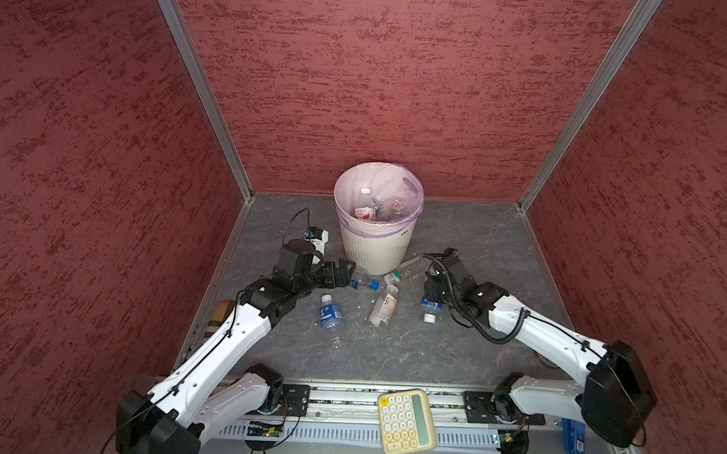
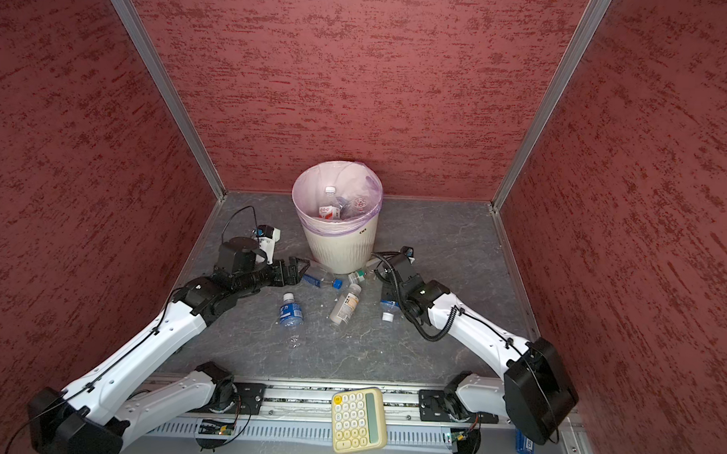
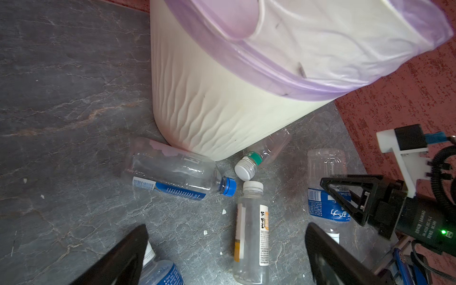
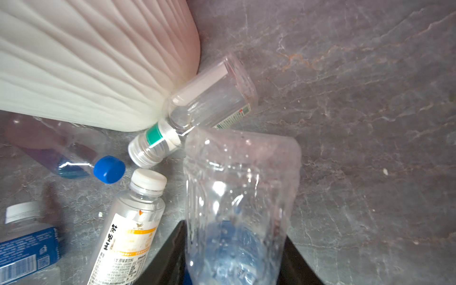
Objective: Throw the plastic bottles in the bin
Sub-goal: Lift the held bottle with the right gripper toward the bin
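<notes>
The cream, ribbed bin [image 1: 375, 249], lined in pale lilac, holds several clear bottles [image 1: 365, 209]. At its foot lie a blue-capped bottle [image 3: 172, 175] and a green-banded bottle [image 3: 261, 158], both against its wall. In front of the bin lie a yellow-labelled bottle [image 3: 251, 229] and a blue-labelled bottle [image 1: 330, 316]. The left gripper [image 3: 227, 229] stands wide and empty. The right gripper [image 4: 234, 246] pinches a dented bottle [image 4: 237, 185], clear with a blue label, just beside the bin.

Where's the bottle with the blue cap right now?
In both top views the blue-capped bottle lies on its side at the foot of the bin, right in front of the open left gripper.
</notes>
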